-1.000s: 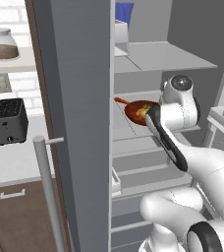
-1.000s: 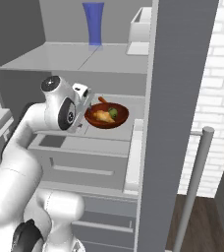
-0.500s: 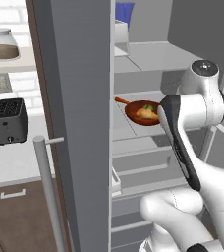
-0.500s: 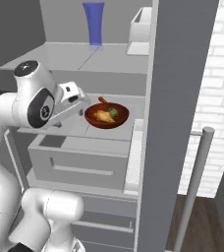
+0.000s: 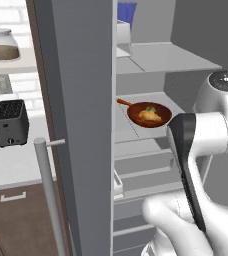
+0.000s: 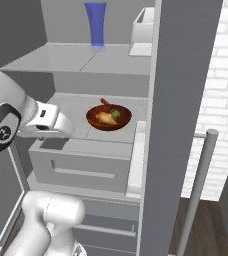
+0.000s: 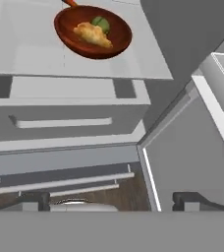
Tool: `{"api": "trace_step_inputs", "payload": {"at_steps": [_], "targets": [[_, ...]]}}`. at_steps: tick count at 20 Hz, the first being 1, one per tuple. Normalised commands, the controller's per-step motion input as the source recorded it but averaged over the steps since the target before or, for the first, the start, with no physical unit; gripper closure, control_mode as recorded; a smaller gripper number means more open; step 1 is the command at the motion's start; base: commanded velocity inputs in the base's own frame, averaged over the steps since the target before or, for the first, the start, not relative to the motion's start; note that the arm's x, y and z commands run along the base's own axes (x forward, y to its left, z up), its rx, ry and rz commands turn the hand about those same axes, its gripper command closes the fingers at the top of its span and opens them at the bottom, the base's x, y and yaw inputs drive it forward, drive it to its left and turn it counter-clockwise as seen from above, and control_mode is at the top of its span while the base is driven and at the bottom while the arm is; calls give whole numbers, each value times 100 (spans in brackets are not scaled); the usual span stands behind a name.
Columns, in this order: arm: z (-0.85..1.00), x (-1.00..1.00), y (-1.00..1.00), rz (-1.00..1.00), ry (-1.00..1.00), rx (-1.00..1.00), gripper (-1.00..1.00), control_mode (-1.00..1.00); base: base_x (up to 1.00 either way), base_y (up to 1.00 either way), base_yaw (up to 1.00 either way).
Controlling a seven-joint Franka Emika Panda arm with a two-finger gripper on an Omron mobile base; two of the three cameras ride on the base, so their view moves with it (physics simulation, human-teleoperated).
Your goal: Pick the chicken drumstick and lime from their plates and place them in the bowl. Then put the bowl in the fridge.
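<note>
Bowl point(image 5: 149, 115) sits on fridge point(image 6: 186, 75) middle shelf, at 12 o'clock in hand view; drumstick point(image 7: 91, 33) and lime point(image 7: 101, 22) both inside it. Claw point(image 7: 111, 199) released, fingers wide, holding nothing, at about shelf height by its front edge. Placement looks done; fridge door open, closing not asked. Task essentially complete
</note>
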Motion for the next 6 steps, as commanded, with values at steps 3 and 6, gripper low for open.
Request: {"api": "trace_step_inputs", "payload": {"at_steps": [3, 6], "targets": [[30, -15, -1, -30, -7, 7, -100, -100, 0, 0, 0], [46, 4, -30, -6, -4, 15, -100, -100, 0, 0, 0]]}}
